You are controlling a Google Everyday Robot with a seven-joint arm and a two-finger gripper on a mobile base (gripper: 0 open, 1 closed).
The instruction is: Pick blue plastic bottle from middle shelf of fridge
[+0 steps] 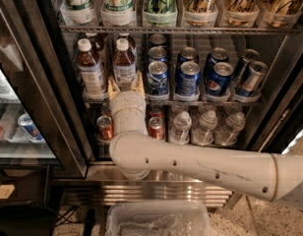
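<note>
Three small clear ribbed bottles with white caps stand on the lower visible wire shelf of the fridge (43, 97): a left one (181, 128), a middle one (205, 127) and a right one (231, 127). My gripper (125, 85) is open at the front edge of the shelf above. Its tan fingertips (112, 86) point into the fridge on either side of the base of a brown-liquid bottle (124, 63). It holds nothing. The clear bottles are below and to the right of the gripper. My white arm crosses the frame low down and hides part of the lower shelf.
A second brown-liquid bottle (90, 68) stands left of the gripper. Several blue soda cans (188, 77) fill the same shelf to the right. Red cans (105, 127) stand below. Tall bottles line the top shelf (156, 28). Below are the steel slatted base (156, 193) and a clear bin (159, 222).
</note>
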